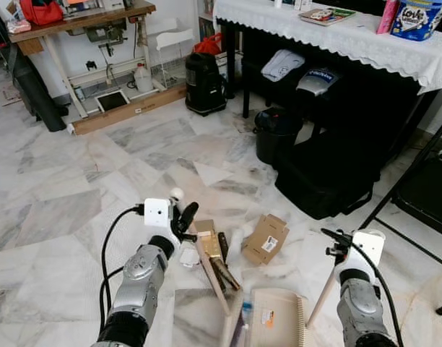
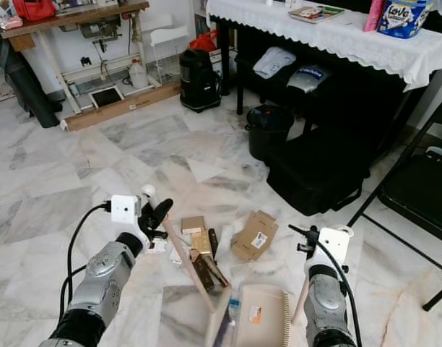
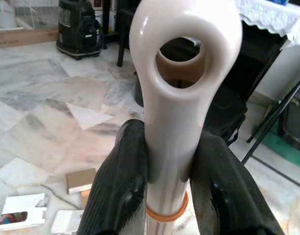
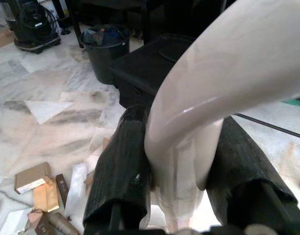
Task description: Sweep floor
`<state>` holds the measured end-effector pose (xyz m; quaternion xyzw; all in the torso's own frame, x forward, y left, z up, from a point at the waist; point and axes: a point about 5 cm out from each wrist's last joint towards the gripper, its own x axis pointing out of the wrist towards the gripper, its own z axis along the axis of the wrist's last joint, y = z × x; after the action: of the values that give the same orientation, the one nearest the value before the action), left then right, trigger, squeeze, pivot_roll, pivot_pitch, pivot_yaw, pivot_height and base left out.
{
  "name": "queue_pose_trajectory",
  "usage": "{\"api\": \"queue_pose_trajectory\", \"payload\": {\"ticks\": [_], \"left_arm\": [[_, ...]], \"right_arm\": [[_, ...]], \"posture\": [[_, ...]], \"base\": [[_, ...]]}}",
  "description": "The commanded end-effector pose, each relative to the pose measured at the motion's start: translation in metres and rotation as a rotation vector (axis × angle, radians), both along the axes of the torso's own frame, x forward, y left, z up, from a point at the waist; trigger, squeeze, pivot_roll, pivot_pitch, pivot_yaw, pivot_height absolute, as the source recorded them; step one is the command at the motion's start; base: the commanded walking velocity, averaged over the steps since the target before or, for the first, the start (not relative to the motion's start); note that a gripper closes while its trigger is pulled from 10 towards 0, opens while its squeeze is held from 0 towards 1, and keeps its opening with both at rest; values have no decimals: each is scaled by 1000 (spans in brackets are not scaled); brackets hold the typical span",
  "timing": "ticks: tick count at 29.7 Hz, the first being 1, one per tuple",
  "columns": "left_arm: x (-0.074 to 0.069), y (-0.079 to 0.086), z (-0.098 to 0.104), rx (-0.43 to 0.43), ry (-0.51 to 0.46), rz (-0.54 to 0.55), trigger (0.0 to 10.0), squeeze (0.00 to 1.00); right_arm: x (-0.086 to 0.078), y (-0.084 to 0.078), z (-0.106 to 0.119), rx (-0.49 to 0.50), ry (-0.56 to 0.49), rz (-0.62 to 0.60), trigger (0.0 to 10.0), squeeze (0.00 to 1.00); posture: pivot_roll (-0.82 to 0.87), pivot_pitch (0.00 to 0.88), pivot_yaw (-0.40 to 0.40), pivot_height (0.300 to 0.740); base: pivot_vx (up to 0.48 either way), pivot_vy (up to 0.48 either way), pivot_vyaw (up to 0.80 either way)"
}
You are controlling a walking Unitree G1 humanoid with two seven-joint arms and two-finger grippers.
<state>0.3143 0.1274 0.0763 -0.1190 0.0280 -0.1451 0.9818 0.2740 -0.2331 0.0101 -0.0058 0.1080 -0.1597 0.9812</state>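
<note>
The left gripper [image 1: 182,214] is clamped on the cream top end of the broom handle [image 3: 182,98], its two black fingers [image 3: 118,191] pressing either side just below the hanging loop, and the wooden shaft slopes down and away to the robot's right toward the floor. The right gripper [image 1: 339,244] is closed around the curved cream grip of the dustpan handle [image 4: 209,98], whose pale stick drops down to the dustpan [image 1: 271,318], lying flat on the marble floor [image 1: 76,181] just in front of the robot. The rubbish sits between the two tools: a folded cardboard box [image 1: 265,238], small tan cartons [image 1: 206,233] and dark scraps, with a white card near the left gripper. To do this step well, I judge the broom should draw the litter in short, low strokes toward the pan's open edge, while the right arm keeps the pan pressed flat so that nothing slides beneath it; the light cardboard will probably skid or flip if struck hard. Both silver forearms reach forward and slightly upward from the lower edge of the eye views, elbows bent, the left wrist turned inward over the litter, the right held upright beside the pan. Beyond stand a black bin [image 1: 275,134], a black bag and a cloth-covered worktop [image 1: 336,36].
</note>
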Motion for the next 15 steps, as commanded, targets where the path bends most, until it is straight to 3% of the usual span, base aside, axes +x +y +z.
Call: {"api": "queue_pose_trajectory", "payload": {"ticks": [1, 8, 15], "left_arm": [[5, 4, 7, -78, 2, 0, 10000, 0], [7, 5, 11, -223, 45, -58, 10000, 0], [5, 6, 14, -246, 59, -108, 10000, 0]], "right_arm": [[1, 1, 2, 0, -9, 4, 10000, 0], [2, 3, 1, 8, -7, 6, 10000, 0], [2, 4, 1, 12, -7, 7, 10000, 0]], "posture": [[76, 13, 21, 740], [83, 11, 22, 740], [89, 12, 22, 740]], "base": [[0, 0, 0], [0, 0, 0], [0, 0, 0]]}}
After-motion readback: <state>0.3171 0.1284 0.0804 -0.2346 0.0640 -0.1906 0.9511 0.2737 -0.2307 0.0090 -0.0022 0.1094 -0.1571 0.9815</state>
